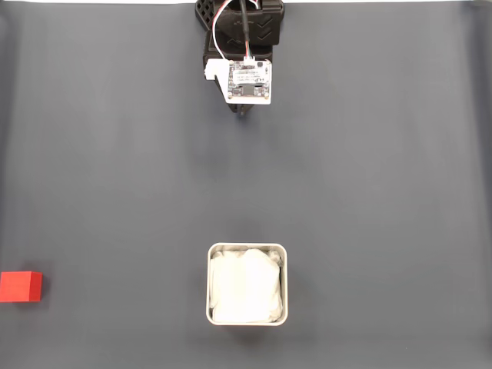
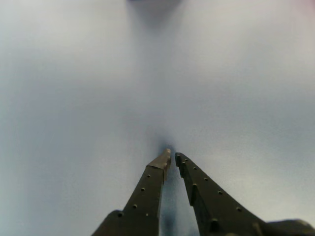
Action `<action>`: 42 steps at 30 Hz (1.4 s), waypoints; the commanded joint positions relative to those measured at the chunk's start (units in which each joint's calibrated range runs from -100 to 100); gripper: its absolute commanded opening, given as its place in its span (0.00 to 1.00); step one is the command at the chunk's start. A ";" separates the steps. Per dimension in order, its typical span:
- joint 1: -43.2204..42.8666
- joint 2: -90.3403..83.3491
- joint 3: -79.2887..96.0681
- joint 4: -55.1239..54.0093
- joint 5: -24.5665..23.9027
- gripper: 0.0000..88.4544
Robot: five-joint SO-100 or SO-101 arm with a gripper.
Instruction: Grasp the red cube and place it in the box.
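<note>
The red cube (image 1: 20, 286) lies at the far left edge of the dark grey mat in the fixed view, low in the picture. The box (image 1: 247, 284), pale grey rim with a white soft lining, stands at the bottom centre. The arm is folded at the top centre, and my gripper (image 1: 243, 114) points down at the mat just below the wrist's white board, far from both cube and box. In the wrist view my gripper (image 2: 173, 156) has its two dark fingers nearly touching at the tips, with nothing between them, over bare mat.
The dark grey mat (image 1: 369, 184) covers the whole table. The arm's black base (image 1: 242, 23) and its cables sit at the top centre edge.
</note>
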 commanded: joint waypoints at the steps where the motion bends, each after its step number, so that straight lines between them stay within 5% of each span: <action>1: 0.52 0.09 0.45 1.20 0.24 0.00; 29: 0.66 0.09 0.45 1.12 1.03 0.00; 42: 0.95 15.16 -31.03 -25.44 1.95 0.00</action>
